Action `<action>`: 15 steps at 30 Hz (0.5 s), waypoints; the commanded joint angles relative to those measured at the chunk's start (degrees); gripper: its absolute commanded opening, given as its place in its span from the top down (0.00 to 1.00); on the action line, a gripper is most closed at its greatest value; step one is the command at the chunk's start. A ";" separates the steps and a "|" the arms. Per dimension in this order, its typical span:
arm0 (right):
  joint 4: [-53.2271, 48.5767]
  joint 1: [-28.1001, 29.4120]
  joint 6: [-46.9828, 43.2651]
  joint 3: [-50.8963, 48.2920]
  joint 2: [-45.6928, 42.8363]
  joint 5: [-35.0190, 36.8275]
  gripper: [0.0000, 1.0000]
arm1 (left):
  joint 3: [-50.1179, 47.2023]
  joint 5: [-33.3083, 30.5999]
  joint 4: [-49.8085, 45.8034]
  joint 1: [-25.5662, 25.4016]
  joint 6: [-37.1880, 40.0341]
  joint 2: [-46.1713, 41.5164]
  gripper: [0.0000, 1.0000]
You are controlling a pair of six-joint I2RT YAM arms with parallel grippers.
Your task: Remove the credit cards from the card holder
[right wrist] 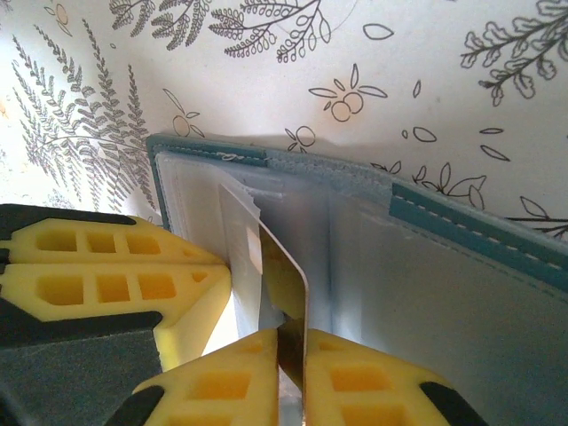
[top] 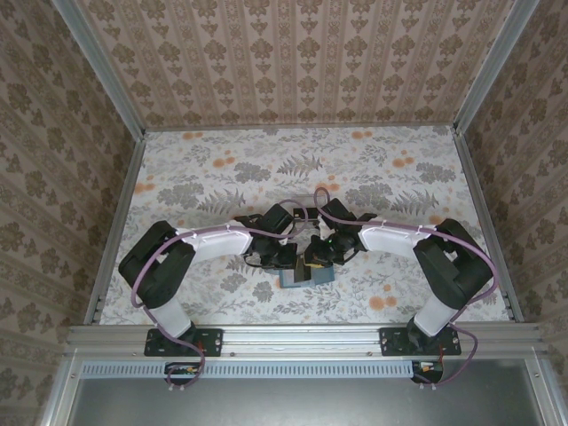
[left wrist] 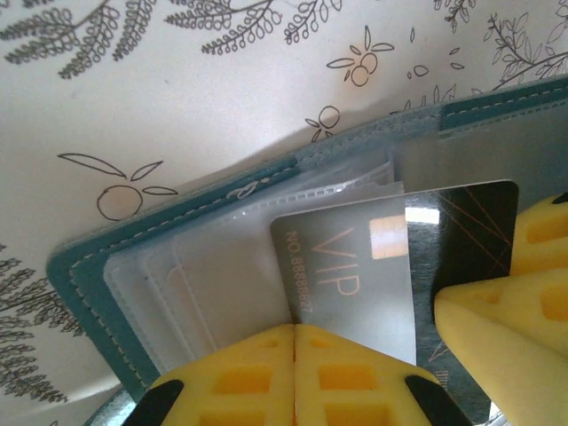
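- The card holder [top: 306, 277] lies open on the tabletop [top: 222, 177].
- The right gripper [right wrist: 291, 355] is part open around a credit card [left wrist: 346, 266] that is partly out of the card holder's clear sleeves [left wrist: 222, 266].
- The left gripper [left wrist: 295, 355], its fingers pressed together, is at those sleeves.
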 commanded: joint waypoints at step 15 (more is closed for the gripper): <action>-12.30 -2.77 -7.28 0.47 -4.68 8.29 0.94 | 1.92 -5.57 -8.45 -0.08 3.35 0.16 0.93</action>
